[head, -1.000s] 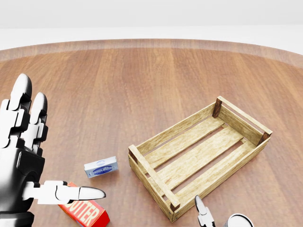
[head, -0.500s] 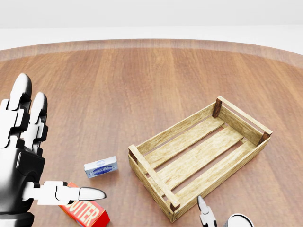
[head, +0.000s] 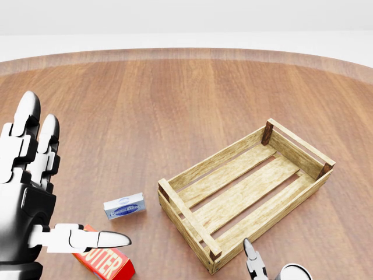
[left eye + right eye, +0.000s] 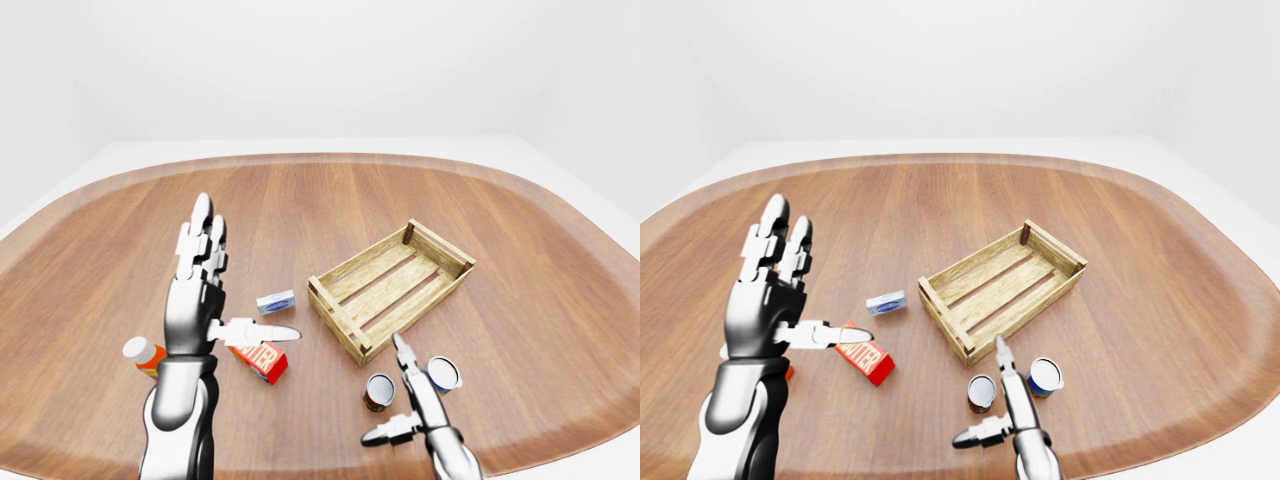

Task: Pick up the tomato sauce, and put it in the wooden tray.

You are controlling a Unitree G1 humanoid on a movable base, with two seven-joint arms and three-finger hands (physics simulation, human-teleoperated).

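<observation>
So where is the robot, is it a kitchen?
Probably not a real kitchen: it looks like a simulated test room. A big rounded wooden table stands among plain white walls, holding only a wooden tray, two cans, a butter box, a small white-and-blue box and an orange bottle.

My table (image 4: 330, 195): polished wood, soft sheen.
Tray (image 4: 392, 284): rough pale slats.
My left hand (image 4: 200, 290): glossy metal, white plastic.

Can labels are way too small to read, the butter box (image 4: 262, 361) sits half behind the left hand (image 4: 200, 290), and the orange bottle (image 4: 143, 353) is mostly hidden by that arm.
</observation>
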